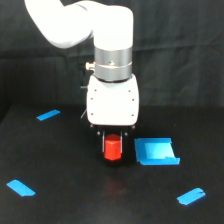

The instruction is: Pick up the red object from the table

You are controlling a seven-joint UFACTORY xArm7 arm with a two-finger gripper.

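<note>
A blue tray [156,152] sits just right of the red object [113,148] (crowding that side). Left and near stay open table [65,170].

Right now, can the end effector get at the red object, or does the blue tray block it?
Probably yes. The end effector is directly at the red object, whose top sits between the fingers. The blue tray lies apart, toward the exterior view's right, and does not block it.

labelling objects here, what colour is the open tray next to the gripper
Light blue. The tray shows clearly in the exterior view, on the black table.
</note>
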